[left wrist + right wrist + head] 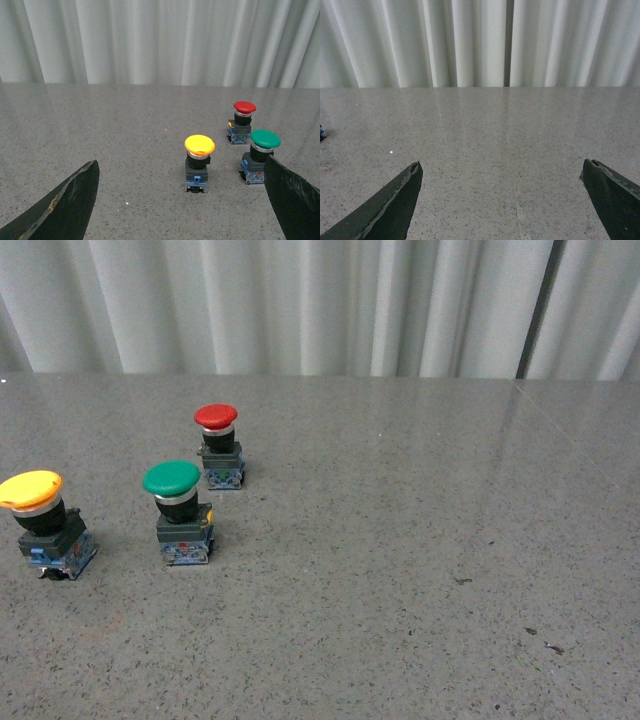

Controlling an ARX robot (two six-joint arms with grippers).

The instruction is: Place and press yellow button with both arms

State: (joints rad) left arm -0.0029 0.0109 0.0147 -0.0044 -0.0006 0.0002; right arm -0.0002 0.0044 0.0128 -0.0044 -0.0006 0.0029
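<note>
The yellow button (pixel 42 523) stands upright at the far left of the grey table, yellow cap on a black body with a blue-grey base. In the left wrist view the yellow button (pixel 199 161) sits ahead of my open left gripper (pixel 182 167), apart from both black fingers (pixel 70 205). My right gripper (pixel 502 167) is open over bare table, and its fingers (pixel 395 205) hold nothing. Neither arm shows in the front view.
A green-capped button (pixel 178 512) stands right of the yellow one, and a smaller red-capped button (pixel 219 446) stands behind it. Both also show in the left wrist view, green-capped button (pixel 260 155) and red-capped button (pixel 242 121). White curtain (pixel 320 300) backs the speckled table (pixel 420 570).
</note>
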